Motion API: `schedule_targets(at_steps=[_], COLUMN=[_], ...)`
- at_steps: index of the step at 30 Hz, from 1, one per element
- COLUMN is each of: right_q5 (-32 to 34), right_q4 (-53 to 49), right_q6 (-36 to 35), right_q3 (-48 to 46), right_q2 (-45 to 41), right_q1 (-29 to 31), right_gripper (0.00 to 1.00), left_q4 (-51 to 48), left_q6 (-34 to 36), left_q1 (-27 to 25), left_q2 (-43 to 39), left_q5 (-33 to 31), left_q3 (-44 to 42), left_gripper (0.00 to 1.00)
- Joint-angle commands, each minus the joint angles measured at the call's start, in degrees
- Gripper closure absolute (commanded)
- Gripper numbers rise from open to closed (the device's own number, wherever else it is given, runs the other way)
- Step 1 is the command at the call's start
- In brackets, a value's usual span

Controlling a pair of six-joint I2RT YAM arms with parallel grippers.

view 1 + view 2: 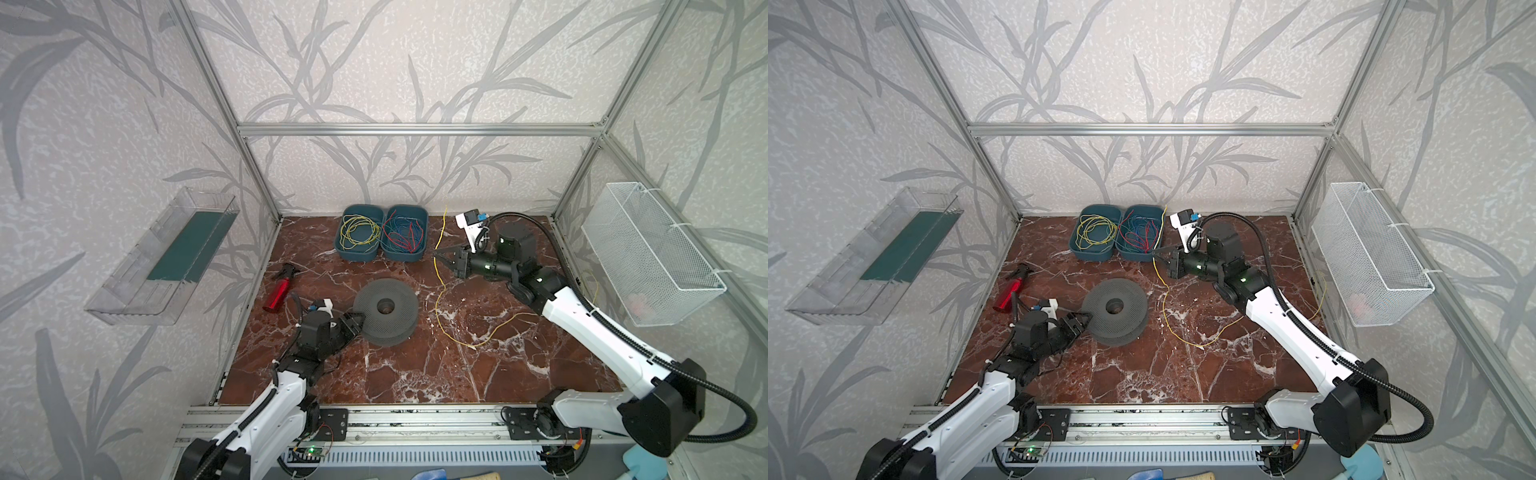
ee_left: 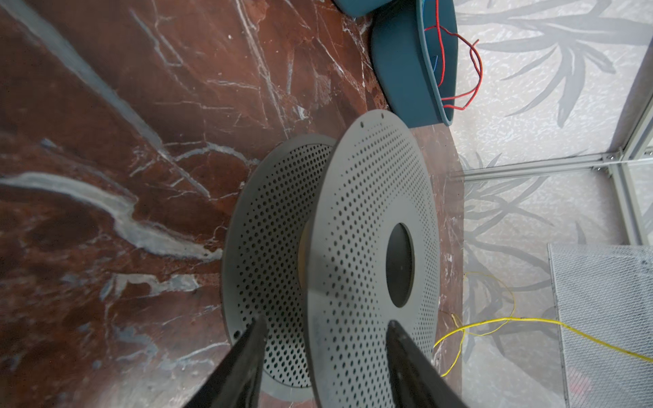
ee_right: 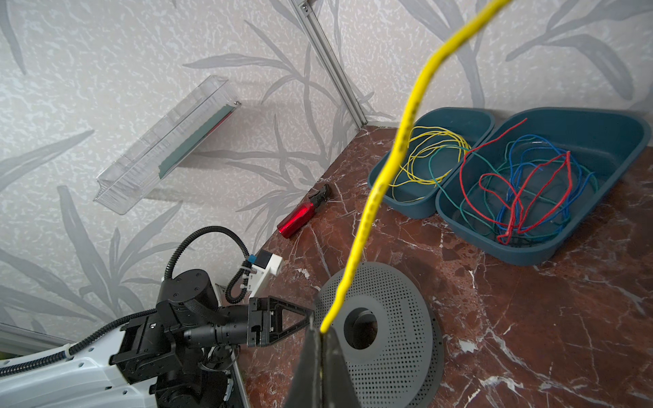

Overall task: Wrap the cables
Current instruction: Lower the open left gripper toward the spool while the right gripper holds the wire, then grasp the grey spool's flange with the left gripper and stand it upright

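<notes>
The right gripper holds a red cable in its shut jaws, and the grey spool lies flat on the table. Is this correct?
The colour is wrong: the right gripper holds a yellow cable in its shut jaws, and the grey spool lies flat on the table. The right wrist view shows it.

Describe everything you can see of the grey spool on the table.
The spool is matt grey, plastic-looking: two round discs full of small holes, joined by a hub with a dark round hole through the middle. It lies flat, lower disc on the marble table, left of centre, in front of the blue bins. A faint yellow shows between the discs. The left gripper is open, its fingers either side of the upper disc's rim; whether they touch it cannot be told.
</notes>
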Motion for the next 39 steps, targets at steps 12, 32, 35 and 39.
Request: schedule_targets(at_steps=[12,32,35,39], right_q5=[-0.8,1.6,1.6,1.6], right_q4=[-1.1,-3.2,-3.1,-3.1], right_q6=[-0.3,-0.8,-0.9,-0.9], right_q3=[3.7,5.3,5.3,5.0], right_q2=[2.1,3.0,3.0,2.9], right_q1=[1.0,2.6,2.6,2.5], right_gripper=[1.0,1.0,1.0,1.0], left_q4=[12.2,25.2,23.8,20.9], left_q6=[0.5,1.9,2.4,3.1], left_q1=[1.1,1.4,1.4,1.4], left_q2=[2.7,13.7,13.0,11.1], left_q5=[3.2,5.5,4.8,4.0], left_q3=[-2.1,-3.0,-2.5,-1.5], left_gripper=[0.68,0.78,0.85,0.9])
